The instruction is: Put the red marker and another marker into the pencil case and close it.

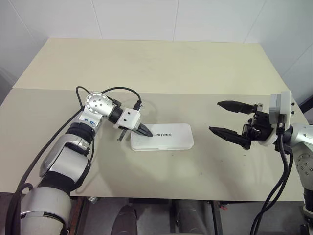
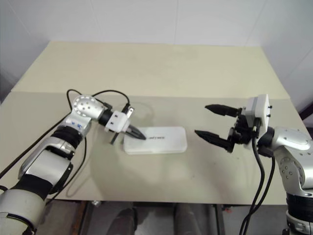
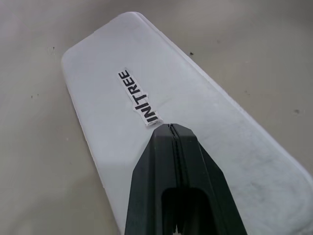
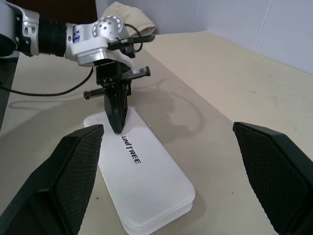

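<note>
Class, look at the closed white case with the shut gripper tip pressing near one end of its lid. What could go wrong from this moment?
1. The left gripper, shut, bears on the pencil case lid near one end. Off-centre pressure could tip or slide the case on the smooth table.
2. The far end may not be latched, so the lid could spring open once pressure lifts.
3. The right gripper hangs open, apart from the case, so nothing steadies it.
</note>
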{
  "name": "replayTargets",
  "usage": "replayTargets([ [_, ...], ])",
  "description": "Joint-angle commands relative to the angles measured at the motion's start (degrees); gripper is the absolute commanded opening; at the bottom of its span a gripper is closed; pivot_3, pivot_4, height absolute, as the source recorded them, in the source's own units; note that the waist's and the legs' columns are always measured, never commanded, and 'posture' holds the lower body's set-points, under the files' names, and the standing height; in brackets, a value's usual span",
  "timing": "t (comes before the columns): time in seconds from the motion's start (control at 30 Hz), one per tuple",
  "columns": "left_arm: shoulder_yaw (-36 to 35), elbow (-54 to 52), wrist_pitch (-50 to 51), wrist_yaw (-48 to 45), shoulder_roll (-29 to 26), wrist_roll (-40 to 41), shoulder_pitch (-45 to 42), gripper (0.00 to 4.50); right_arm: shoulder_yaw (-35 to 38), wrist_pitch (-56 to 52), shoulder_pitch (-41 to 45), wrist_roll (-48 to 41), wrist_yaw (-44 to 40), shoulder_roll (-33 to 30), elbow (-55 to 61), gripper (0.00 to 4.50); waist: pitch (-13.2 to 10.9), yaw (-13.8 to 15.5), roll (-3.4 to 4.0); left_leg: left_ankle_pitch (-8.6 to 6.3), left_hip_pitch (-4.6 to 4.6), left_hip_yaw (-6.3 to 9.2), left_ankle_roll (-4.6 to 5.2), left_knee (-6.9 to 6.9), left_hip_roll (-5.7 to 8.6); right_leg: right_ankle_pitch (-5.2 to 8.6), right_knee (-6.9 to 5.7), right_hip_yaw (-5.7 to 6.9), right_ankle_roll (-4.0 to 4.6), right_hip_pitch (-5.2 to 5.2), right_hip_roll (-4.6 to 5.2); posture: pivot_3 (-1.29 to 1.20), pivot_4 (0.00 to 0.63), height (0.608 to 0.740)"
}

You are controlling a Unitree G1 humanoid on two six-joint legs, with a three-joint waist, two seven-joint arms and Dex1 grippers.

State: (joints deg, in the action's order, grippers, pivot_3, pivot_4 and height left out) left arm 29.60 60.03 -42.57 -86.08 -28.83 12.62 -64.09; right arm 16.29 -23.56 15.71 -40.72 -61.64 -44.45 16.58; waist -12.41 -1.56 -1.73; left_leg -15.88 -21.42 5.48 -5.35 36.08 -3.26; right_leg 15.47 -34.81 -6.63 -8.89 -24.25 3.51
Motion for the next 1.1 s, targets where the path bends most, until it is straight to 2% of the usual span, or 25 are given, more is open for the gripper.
replayTargets([
  [0.03, 0.25, 3.27, -3.75, -6.42, 0.62, -4.74, -0.08, 0.03, 0.73, 1.39, 0.37, -0.09, 0.33, -0.06, 1.69, 4.50, 0.00, -0.01, 0.00, 0.00, 0.06, 0.00, 0.00, 0.01, 0.00, 0.00, 0.02, 0.00, 0.00, 0.07, 0.00, 0.00, 0.150, 0.740],
  [0.17, -1.73, 4.18, -5.03, -6.42, 1.68, -4.73, -0.15, 0.03, 0.55, 1.75, 0.97, 0.42, 0.12, -0.22, 0.86, 4.50, 0.00, -0.03, 0.01, 0.00, 0.26, 0.01, 0.01, 0.02, 0.00, 0.00, 0.36, 0.00, 0.01, 0.43, 0.00, 0.00, 0.150, 0.740],
  [0.27, -1.14, -5.12, 4.71, -6.42, 0.81, 11.61, 2.82, 0.03, 0.43, 1.87, 1.10, 0.53, 0.09, -0.39, 0.72, 4.50, 0.00, -0.10, 0.02, 0.00, 0.24, 0.00, 0.01, 0.06, 0.00, -0.01, 0.62, -0.03, 0.01, 0.57, 0.02, 0.00, 0.150, 0.740],
  [0.4, -10.59, -8.83, 15.31, -6.42, 1.20, 21.42, 4.68, 0.03, 0.40, 1.72, 0.63, 0.49, -0.18, -0.70, 1.16, 4.50, -0.03, -0.03, 0.01, -0.01, 0.18, 0.07, 0.01, 0.03, 0.00, -0.12, 0.50, -0.01, -0.19, 0.51, 0.01, 0.00, 0.150, 0.740],
  [0.57, -20.97, -11.42, 24.24, -6.42, 0.01, 26.15, 7.04, 0.03, 0.16, 1.65, 1.16, 0.95, -0.96, -1.12, -0.03, 4.50, -0.02, -0.26, 0.04, -0.04, 0.25, 0.08, 0.08, -0.04, 0.00, -0.09, 0.42, 0.02, -0.16, 0.50, 0.01, 0.00, 0.150, 0.740],
  [0.67, -23.22, -16.83, 30.46, -6.42, -2.71, 27.44, 10.28, 0.03, -0.28, 1.71, 1.91, 1.35, -1.66, -1.38, -1.07, 4.50, -0.03, -0.23, 0.05, -0.04, 0.23, 0.10, 0.08, -0.03, 0.00, -0.09, 0.41, 0.05, -0.16, 0.50, 0.01, 0.00, 0.150, 0.740],
  [0.8, -25.56, -20.14, 34.11, -4.11, -5.27, 23.66, 13.72, 0.03, -0.66, 1.68, 3.07, 1.76, -2.62, -1.64, -2.52, 4.50, -0.03, -0.17, 0.05, -0.04, 0.25, 0.10, 0.07, -0.03, -0.01, -0.09, 0.39, 0.05, -0.15, 0.50, 0.01, 0.00, 0.150, 0.740],
  [0.9, -26.10, -22.57, 35.09, -0.58, -7.27, 19.87, 15.87, 0.58, -0.91, 1.57, 4.02, 2.10, -3.54, -2.03, -3.67, 4.50, -0.03, -0.14, 0.05, -0.03, 0.26, 0.09, 0.06, -0.01, 0.00, -0.09, 0.39, 0.05, -0.15, 0.51, 0.02, 0.00, 0.150, 0.740],
  [1.1, -28.22, -26.89, 37.00, 1.30, -7.14, 17.14, 18.56, 2.57, -1.53, 1.68, 6.20, 2.93, -5.16, -2.53, -6.47, 4.50, -0.03, -0.04, 0.06, -0.03, 0.23, 0.10, 0.06, -0.03, 0.00, -0.09, 0.44, 0.08, -0.15, 0.51, 0.02, 0.00, 0.150, 0.740],
])
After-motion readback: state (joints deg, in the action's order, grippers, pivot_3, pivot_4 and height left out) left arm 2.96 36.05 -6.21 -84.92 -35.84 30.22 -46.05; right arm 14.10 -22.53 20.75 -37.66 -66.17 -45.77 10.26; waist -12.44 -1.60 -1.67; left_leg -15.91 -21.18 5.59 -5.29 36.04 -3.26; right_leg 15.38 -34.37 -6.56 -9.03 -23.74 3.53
